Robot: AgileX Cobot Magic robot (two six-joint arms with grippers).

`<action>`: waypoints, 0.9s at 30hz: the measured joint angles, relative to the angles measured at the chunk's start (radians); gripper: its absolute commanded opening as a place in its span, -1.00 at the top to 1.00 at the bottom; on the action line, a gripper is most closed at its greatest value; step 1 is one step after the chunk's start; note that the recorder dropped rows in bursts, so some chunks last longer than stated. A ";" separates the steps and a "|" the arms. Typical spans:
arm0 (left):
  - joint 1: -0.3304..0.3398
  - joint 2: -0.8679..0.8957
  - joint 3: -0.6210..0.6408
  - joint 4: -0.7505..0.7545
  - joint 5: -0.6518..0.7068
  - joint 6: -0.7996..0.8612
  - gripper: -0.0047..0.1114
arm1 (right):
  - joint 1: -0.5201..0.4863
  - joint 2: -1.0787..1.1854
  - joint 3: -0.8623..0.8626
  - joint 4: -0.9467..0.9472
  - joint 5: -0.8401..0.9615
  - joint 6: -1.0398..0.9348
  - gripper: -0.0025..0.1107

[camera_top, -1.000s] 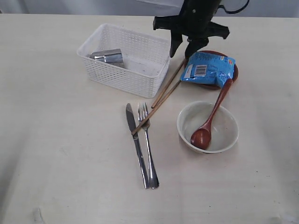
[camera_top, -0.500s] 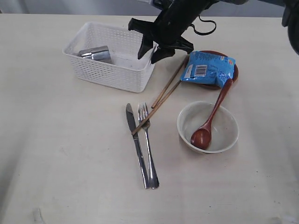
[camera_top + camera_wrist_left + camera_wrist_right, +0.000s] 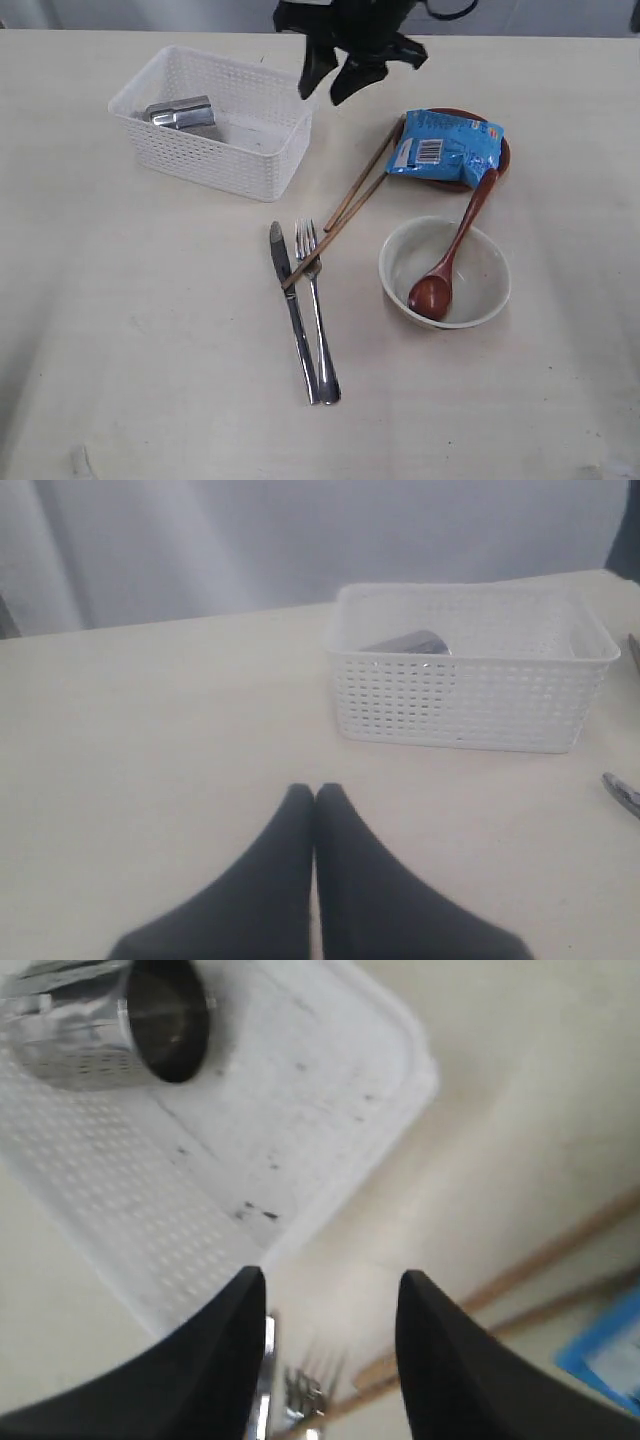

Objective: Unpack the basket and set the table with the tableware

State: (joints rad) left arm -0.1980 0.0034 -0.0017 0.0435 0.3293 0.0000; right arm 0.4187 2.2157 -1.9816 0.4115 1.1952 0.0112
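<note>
Our right gripper [image 3: 332, 84] points down beside the basket [image 3: 200, 165], jaws apart and empty. Our left gripper [image 3: 314, 794] has its jaws pressed together.

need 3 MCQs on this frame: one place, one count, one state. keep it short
1. The right gripper is:
A. shut, empty
B. open, empty
C. shut on a thing

2. The steel cup is:
A. lying on its side in the basket
B. held in the right gripper
C. standing upright outside the basket

3. How many chopsticks lie outside the basket?
A. four
B. one
C. two

Answers:
1 B, since the right wrist view shows a clear gap between the fingers with nothing in it.
2 A, since the cup's open mouth faces sideways and it sits within the basket walls.
3 C, since the exterior view shows two thin wooden sticks side by side.
</note>
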 measured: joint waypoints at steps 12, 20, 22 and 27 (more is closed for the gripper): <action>0.000 0.000 0.000 0.000 0.000 0.000 0.92 | 0.012 -0.256 0.477 0.001 -0.049 0.040 0.23; 0.000 0.000 0.000 0.000 0.000 0.000 0.92 | 0.152 -0.269 0.544 -0.052 -0.088 -0.112 0.23; 0.000 0.000 0.000 0.000 0.000 0.000 0.92 | 0.187 -0.267 0.512 -0.112 -0.076 -0.221 0.23; 0.000 0.000 0.000 0.000 0.000 0.000 0.92 | 0.253 -0.267 0.455 -0.333 -0.094 -0.483 0.23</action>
State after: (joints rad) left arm -0.1980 0.0034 -0.0017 0.0435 0.3293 0.0000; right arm 0.6714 1.9484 -1.5264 0.0785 1.1016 -0.4715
